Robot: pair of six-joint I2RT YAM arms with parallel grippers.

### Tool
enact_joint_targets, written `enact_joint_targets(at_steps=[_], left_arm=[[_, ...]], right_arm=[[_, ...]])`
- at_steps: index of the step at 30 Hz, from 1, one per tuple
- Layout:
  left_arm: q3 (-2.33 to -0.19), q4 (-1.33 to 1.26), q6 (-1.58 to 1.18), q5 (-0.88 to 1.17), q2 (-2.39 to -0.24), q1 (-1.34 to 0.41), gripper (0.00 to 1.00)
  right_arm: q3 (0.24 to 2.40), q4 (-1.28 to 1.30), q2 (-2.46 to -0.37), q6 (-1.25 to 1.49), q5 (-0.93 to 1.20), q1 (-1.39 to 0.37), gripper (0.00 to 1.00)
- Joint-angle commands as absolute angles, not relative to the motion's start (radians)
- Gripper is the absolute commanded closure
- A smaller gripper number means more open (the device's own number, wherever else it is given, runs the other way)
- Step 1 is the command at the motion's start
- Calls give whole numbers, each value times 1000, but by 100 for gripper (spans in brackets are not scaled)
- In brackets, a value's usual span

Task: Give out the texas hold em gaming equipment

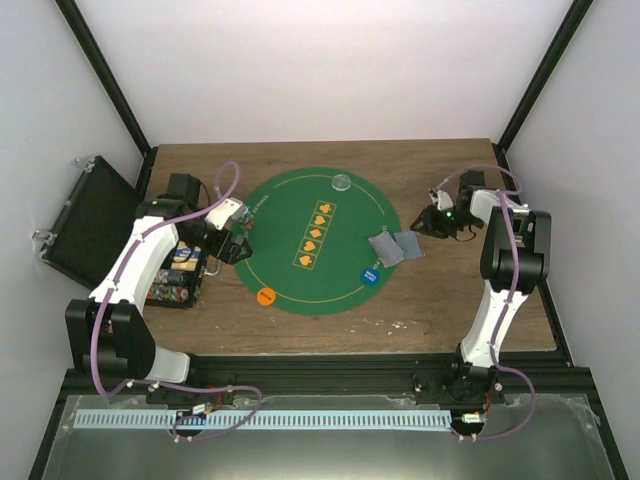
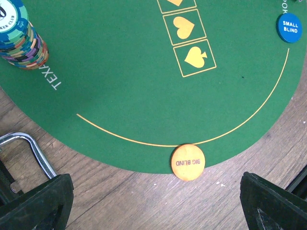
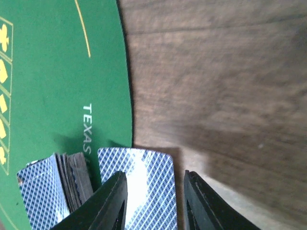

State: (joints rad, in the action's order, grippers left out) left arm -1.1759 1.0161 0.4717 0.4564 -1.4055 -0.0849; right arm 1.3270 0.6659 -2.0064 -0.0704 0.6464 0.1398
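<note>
A pile of grey-blue-backed cards (image 1: 384, 248) lies at the right edge of the green mat (image 1: 300, 215), with a second pile (image 1: 408, 243) beside it, partly on the wood. In the right wrist view the second pile (image 3: 144, 177) lies face down below my fingers, the first pile (image 3: 50, 191) to its left. My right gripper (image 1: 436, 222) (image 3: 156, 203) is open, just right of the cards. The orange disc (image 1: 266, 296) (image 2: 187, 162), the blue disc (image 1: 370, 275) (image 2: 289, 27) and the clear disc (image 1: 342, 182) lie on the mat's rim. My left gripper (image 1: 236, 242) (image 2: 156, 213) is open and empty at the mat's left edge.
A stack of poker chips (image 2: 19, 36) stands on the mat near my left gripper. The open black case (image 1: 85, 220) lies at the far left, and a box of chips (image 1: 180, 275) stands beside my left arm. Bare wood (image 1: 450, 300) surrounds the mat.
</note>
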Motion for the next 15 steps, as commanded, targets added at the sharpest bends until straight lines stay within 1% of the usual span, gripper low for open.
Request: enact_joint_targets(at_steps=[1, 4, 9, 15], left_arm=[[-1169, 1008, 469, 464, -1413, -83, 4], [-1168, 1006, 468, 464, -1414, -84, 4], [-1166, 1002, 468, 461, -1416, -84, 4], [-1165, 1002, 467, 462, -1415, -84, 4]], right_arm=[[1385, 675, -2039, -68, 576, 146, 65], [1381, 666, -2041, -62, 561, 146, 61], [1340, 666, -2069, -65, 627, 146, 60], [1278, 645, -2050, -76, 742, 146, 67]])
